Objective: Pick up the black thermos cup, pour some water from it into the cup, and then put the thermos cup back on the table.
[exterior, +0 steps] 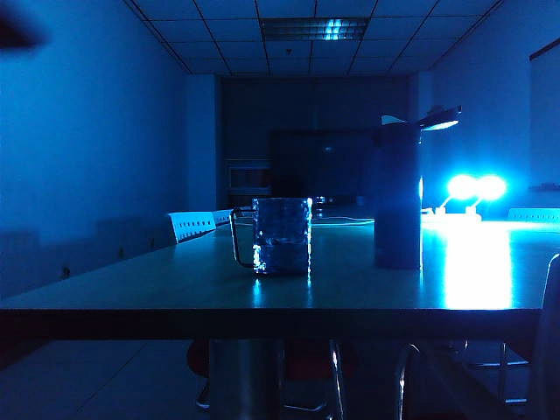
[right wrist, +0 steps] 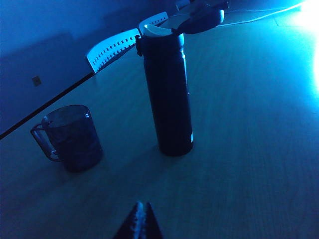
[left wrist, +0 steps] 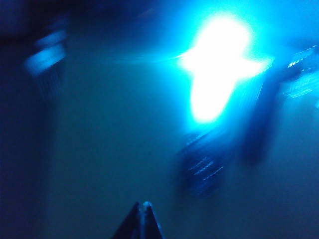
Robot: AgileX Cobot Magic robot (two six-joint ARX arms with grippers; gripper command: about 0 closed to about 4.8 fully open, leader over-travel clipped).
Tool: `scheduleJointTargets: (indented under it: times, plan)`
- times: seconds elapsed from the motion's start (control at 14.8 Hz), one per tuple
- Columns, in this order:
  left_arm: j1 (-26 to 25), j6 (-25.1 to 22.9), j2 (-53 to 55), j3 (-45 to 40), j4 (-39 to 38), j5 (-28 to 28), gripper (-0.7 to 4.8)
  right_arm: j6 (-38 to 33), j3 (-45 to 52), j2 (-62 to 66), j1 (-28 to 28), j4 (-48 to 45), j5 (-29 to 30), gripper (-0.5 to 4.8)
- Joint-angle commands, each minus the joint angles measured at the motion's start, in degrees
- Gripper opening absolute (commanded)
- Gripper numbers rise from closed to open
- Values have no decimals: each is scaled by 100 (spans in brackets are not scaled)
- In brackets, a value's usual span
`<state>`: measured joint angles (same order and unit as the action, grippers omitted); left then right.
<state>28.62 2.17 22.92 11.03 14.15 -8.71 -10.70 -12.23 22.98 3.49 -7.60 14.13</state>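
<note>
Dim room, everything washed blue. The black thermos cup (exterior: 398,197) stands upright on the table (exterior: 131,293), a tall slim matte cylinder with smooth sides, its flip lid hinged open and sticking out sideways at the top. From the right wrist view the thermos (right wrist: 167,92) shows a pale rim under the raised dark cap.

The cup (exterior: 282,235) sits just beside it, apart, not touching: short clear glass mug, dimpled hammered wall catching small glints, thin dark loop handle pointing away from the thermos. In the right wrist view the cup (right wrist: 74,137) looks dark and translucent; contents unreadable.

Tabletop is glossy wood grain, strong glare streak reflected from two bright lamps (exterior: 477,186) at the far end. White perforated chair back (exterior: 191,226) behind the far edge of the table.

Right gripper (right wrist: 139,226): fingers pressed together into a narrow dark wedge, holding nothing, hovering over bare table short of the thermos and cup. Left gripper (left wrist: 143,224): same closed-looking wedge, tips together, nothing between them; that view is heavily motion-blurred with a blown-out light, mug and thermos only vague dark smears. Only the left gripper shows in the exterior view, a dark blur at the top-left corner.
</note>
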Motion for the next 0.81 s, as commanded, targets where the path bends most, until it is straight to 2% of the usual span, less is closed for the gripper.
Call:
scheduleJointTargets:
  times: [0.07, 0.2, 0.34, 0.47, 0.61, 0.81]
  plan:
    - [-1222, 0, -745, -214, -544, 1034, -8, -11, -11, -7, 2, -79, -4, -5]
    - [-2022, 2, -1421, -348, -1093, 1266, -8, -9, -11, -4, 2, -79, -7, -5]
    - [-2450, 20, -2085, -667, -1290, 1285, -8, -4, -11, -7, 4, -79, -4, -5]
    - [-2601, 17, -2253, -977, -1193, 1545, -8, -2, -11, -9, 4, -57, -2, -5]
    - [-2614, -24, -2256, -1062, -1467, 1534, -8, 0, -11, -7, 9, 15, -26, -5]
    - [-2616, -431, -2256, -1062, -1449, 1497, -8, 0, -11, -4, 9, 28, -26, -5]
